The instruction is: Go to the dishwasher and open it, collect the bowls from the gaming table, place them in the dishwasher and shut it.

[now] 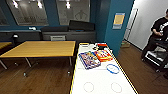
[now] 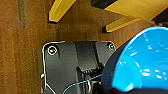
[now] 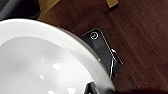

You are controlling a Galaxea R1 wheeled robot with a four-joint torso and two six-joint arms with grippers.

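The gaming table (image 1: 100, 80) is seen running lengthwise away from the robot, yellow-edged; a blue-rimmed bowl (image 1: 112, 68) lies near its right edge, just in front of the game boxes (image 1: 95, 58); open wood floor (image 1: 45, 77) flanks its left; gripper states cannot be told.

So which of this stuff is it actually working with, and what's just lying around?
Part of the job:
- blue bowl
- white bowl
- blue-rimmed bowl
- gaming table

Just lying about:
- board-game boxes
- yellow-topped table
- person off to the side
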